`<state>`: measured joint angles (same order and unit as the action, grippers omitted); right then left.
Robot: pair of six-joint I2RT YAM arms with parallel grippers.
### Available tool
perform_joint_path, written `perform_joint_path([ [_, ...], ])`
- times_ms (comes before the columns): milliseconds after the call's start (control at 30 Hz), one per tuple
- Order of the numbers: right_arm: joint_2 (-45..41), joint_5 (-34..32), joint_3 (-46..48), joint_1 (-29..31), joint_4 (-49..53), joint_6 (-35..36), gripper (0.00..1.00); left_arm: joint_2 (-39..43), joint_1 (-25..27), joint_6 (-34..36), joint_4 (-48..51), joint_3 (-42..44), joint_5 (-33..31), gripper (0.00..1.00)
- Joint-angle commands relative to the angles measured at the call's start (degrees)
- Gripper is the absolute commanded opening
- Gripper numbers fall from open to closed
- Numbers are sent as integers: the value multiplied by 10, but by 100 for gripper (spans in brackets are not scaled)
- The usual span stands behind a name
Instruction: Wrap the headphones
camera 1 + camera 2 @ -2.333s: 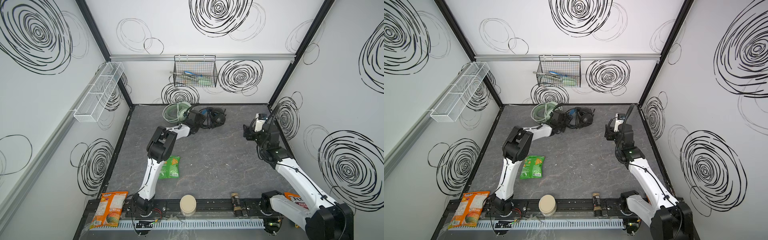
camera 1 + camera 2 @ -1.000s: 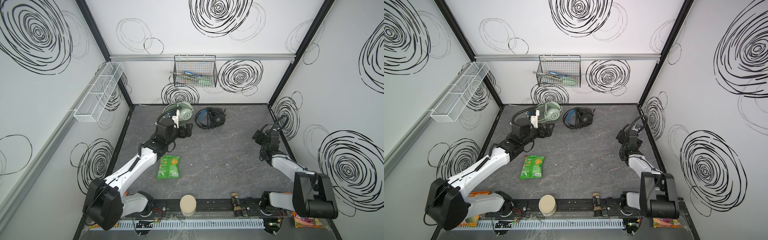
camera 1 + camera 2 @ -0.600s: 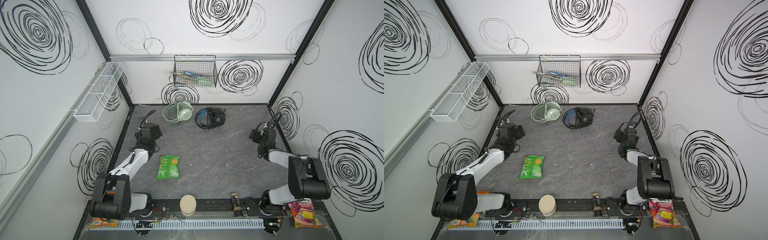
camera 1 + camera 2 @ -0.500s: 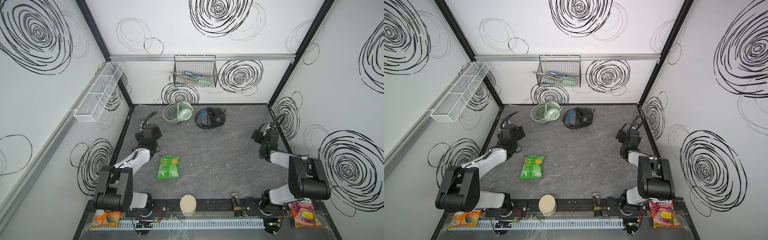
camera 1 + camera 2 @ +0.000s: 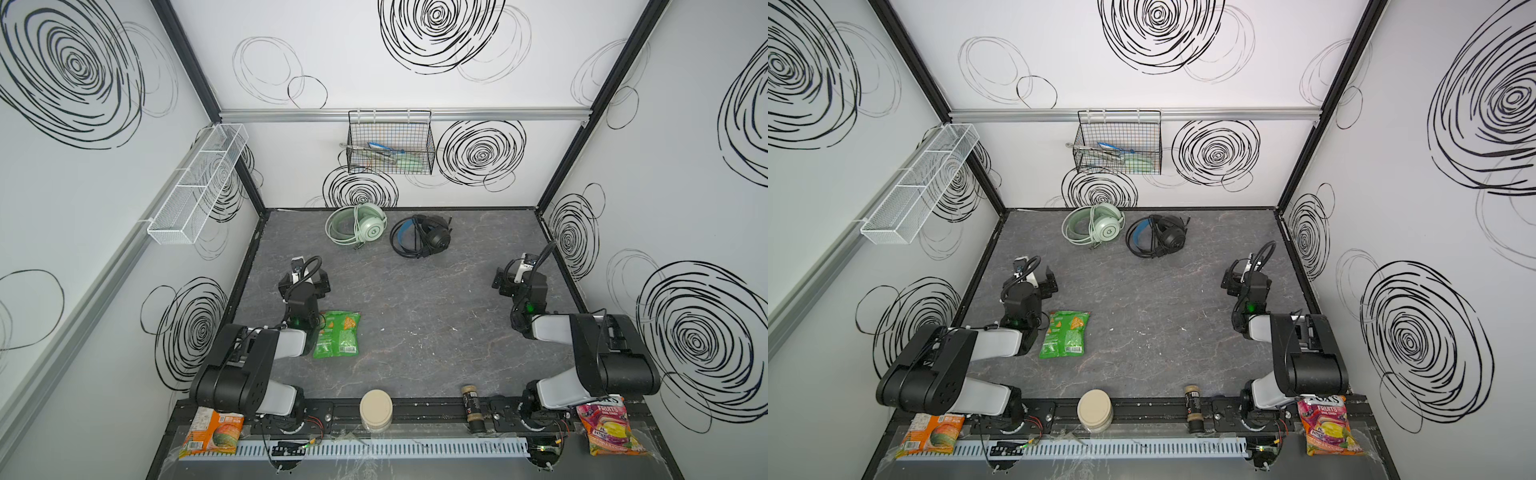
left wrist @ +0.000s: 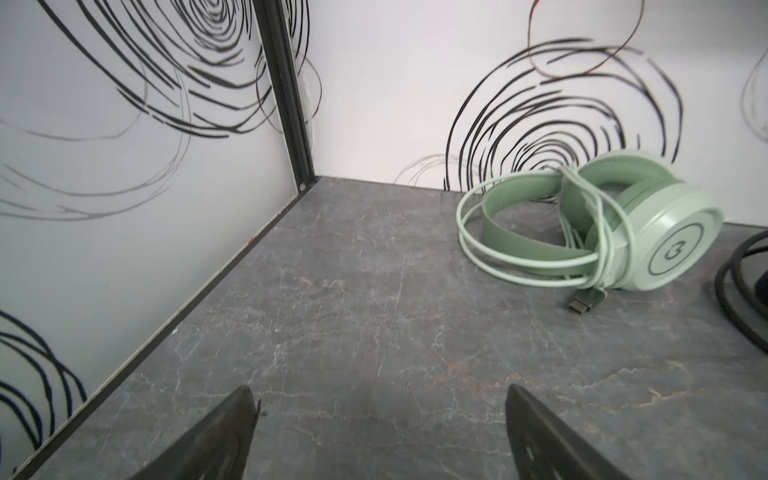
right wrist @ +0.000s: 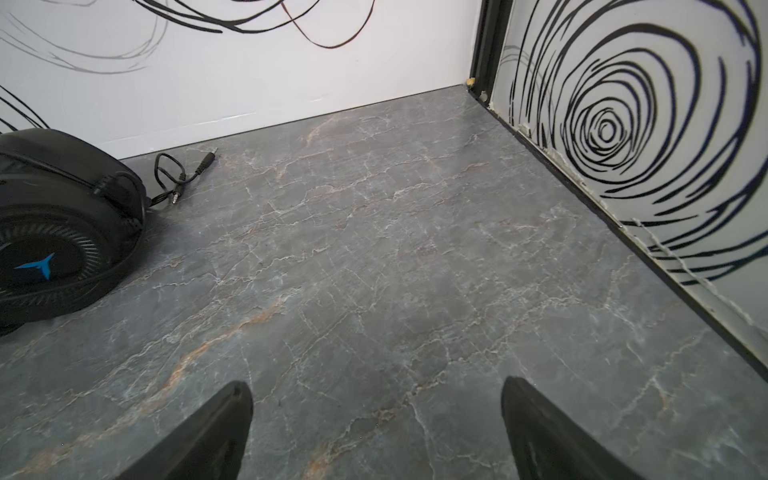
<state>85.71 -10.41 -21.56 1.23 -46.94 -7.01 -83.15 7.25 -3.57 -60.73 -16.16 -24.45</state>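
Observation:
The mint-green headphones (image 5: 359, 227) (image 5: 1096, 227) lie at the back of the floor, pale cable looped round headband and earcup (image 6: 602, 232), its plug (image 6: 586, 291) on the floor. To their right lie the black headphones (image 5: 424, 237) (image 5: 1156, 237) with blue headband lining and blue earcup logo (image 7: 62, 232); their jack plugs (image 7: 187, 174) trail loose behind. My left gripper (image 5: 304, 282) (image 5: 1034, 281) (image 6: 379, 390) stands open and empty, well in front of the mint pair. Open and empty too, my right gripper (image 5: 515, 278) (image 5: 1241, 278) (image 7: 376, 382) is right of the black pair.
A green snack bag (image 5: 337, 334) lies by the left arm. A black wire basket (image 5: 390, 147) hangs on the back wall, a white mesh shelf (image 5: 199, 183) on the left wall. A beige round lid (image 5: 376, 409), small bottle (image 5: 469, 399) and two snack packets sit along the front rail.
The left gripper has left the mint-green headphones and drawn back toward the front left. The right arm has folded back to the right side. Both headsets lie still.

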Motion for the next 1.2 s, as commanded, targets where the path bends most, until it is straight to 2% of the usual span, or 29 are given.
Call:
perform_joint_path([
  [0,-15,-7,9,0,-52,10,97,-3,3,25,-79,9,16,96],
  [67,-24,18,30,-1,-80,17,97,-2,3,25,-79,9,16,96],
  [133,-17,77,91,-10,-204,45,97,1,3,24,-87,15,19,96],
  [167,-23,89,110,-11,-229,54,97,3,3,24,-100,23,24,96],
  [300,-7,66,57,-20,-139,18,97,-10,-7,22,-144,44,63,96],
  [367,-6,59,59,-16,-148,22,97,-40,-13,25,-217,62,72,96],
  [433,-6,59,61,-16,-150,22,97,-22,-13,18,-172,56,73,96],
  [533,-8,58,60,-16,-146,20,97,-32,-14,23,-210,65,74,96],
  [1167,-14,54,67,-12,-154,23,97,-27,-14,22,-203,64,77,96],
])
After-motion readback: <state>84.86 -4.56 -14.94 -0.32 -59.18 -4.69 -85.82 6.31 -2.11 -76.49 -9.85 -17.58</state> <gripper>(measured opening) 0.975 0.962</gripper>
